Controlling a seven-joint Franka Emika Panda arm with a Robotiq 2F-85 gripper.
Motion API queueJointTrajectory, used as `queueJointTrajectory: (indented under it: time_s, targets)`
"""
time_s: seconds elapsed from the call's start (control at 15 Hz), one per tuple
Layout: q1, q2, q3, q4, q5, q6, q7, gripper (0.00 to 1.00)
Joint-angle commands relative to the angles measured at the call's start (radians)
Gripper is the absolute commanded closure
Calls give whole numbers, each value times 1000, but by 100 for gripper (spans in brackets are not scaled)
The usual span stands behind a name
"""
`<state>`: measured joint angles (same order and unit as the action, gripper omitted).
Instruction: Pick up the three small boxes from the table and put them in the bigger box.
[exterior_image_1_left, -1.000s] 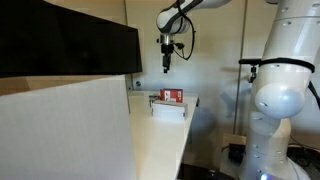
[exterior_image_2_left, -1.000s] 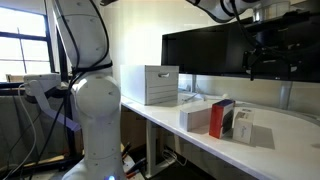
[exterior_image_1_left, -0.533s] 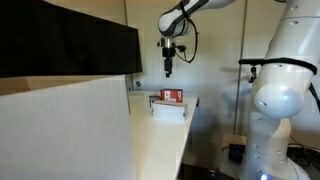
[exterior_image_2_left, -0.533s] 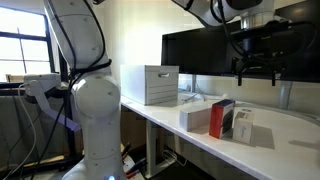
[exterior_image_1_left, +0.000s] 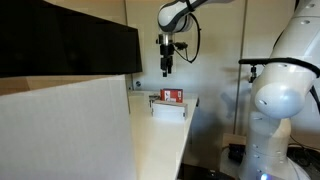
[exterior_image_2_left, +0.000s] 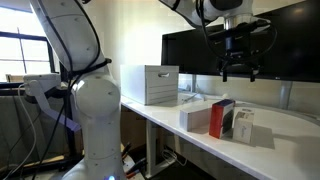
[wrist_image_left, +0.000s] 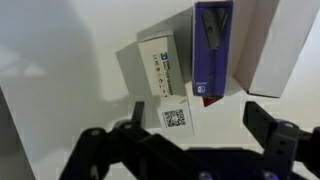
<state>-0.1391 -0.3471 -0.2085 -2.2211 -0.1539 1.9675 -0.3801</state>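
Moved: in an exterior view the claw (exterior_image_2_left: 238, 72) has slid leftward across the front of the black panel (exterior_image_2_left: 185, 50) and now hangs above the three small boxes (exterior_image_2_left: 222, 119). The cartons themselves have not shifted.
Claw: jaws spread wide, nothing between them, well clear of the cartons below.
Left carton: in the wrist view, the white carton with blue print (wrist_image_left: 160, 68) lies flat on the desk (wrist_image_left: 65, 50).
Middle carton: the dark-topped carton (wrist_image_left: 213, 45), red along its side, sits just beside the left one with a narrow gap between them.
Right carton: the plain white carton (wrist_image_left: 278, 45) lies close against the middle one and is partly cut off by the frame edge.
Step in hand: by my reading, the approach for the first pick, since all three cartons are on the desk.
Next move: probably a straight descent with the jaws set across one carton's narrow width. The left carton looks easiest, as its neighbours crowd each other.
Bigger box: the bigger box (exterior_image_1_left: 60, 130) stands on the desk well apart from the cartons.
Its contents: the inside is hidden, and none of the three cartons is in it.
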Motion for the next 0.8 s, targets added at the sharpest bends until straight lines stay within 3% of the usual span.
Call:
queueJointTrajectory:
  time_s: [0.0,0.73]
  targets:
    - [0,-8,-3,-9,-7,7,5,0]
    - [-22,-101,-4,-236,-39,97,53,0]
